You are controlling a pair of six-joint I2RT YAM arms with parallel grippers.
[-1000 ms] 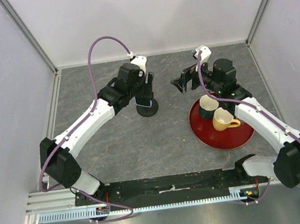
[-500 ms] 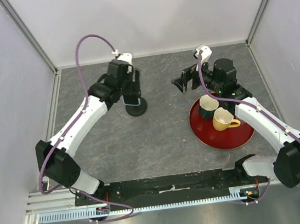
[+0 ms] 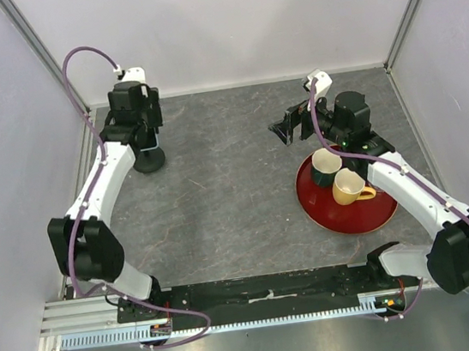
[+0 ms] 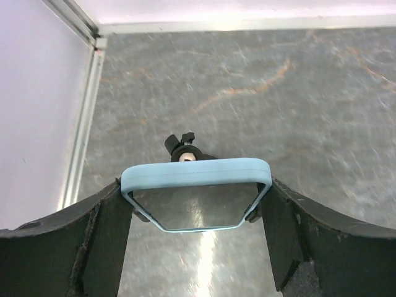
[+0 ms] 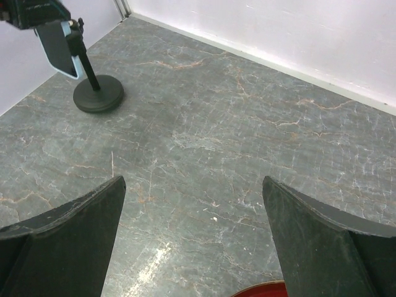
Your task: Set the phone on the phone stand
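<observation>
The phone (image 4: 195,176), pale blue at rim and back, is gripped by its two long sides in the left pincer (image 4: 195,213), whose fingers (image 4: 102,230) press against both edges. In the right wrist view the phone (image 5: 59,41) hangs tilted, just beside the top of the phone stand (image 5: 98,93). From the left wrist camera the clamp head (image 4: 184,147) shows directly beyond the phone's upper edge.

The stand's round base (image 3: 150,161) is moving along with the phone at the far left corner, close to the left wall rail.

The right pincer (image 5: 193,185) is spread wide and holds nothing. It hangs above bare bench, well apart from the stand, on the far right side (image 3: 284,128).

A red tray (image 3: 370,220) lies on the right half of the bench, beneath the right arm. It carries a yellow cup (image 3: 350,186) and a second cup (image 3: 326,162) just beside it.

The bench surface is grey, stone-patterned, with faint orange veins and pale streaks. Plain pale walls enclose it on three sides, joined by metal corner posts (image 3: 46,57).
</observation>
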